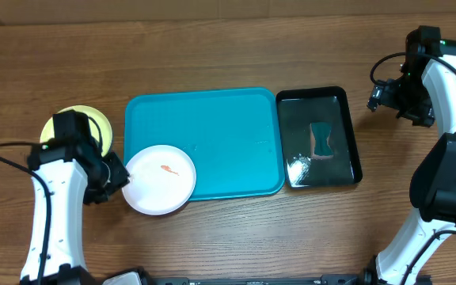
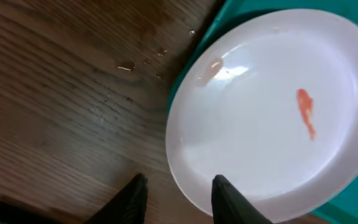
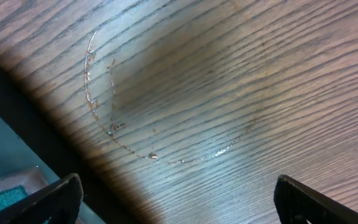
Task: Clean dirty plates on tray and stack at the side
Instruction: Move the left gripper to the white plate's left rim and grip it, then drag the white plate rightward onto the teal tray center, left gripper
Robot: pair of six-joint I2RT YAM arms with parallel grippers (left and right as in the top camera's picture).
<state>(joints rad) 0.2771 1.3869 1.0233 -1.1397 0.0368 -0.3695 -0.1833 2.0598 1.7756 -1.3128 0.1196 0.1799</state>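
Left hand (image 2: 179, 180) above edge of white plate (image 2: 260, 93), orange smear (image 2: 305, 112)

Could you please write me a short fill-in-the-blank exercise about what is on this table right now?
1. The plate with the orange smear is ___.
2. The tray holding the sponge is ___.
3. The right gripper stands wide ___.
4. The yellow-green plate rests directly on the ___.
Missing words: white; black; open; table.

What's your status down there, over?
Left gripper above white plate rim, grip unclear. Right gripper open over table. Plate smeared, overhanging tray corner. Nothing in the way.
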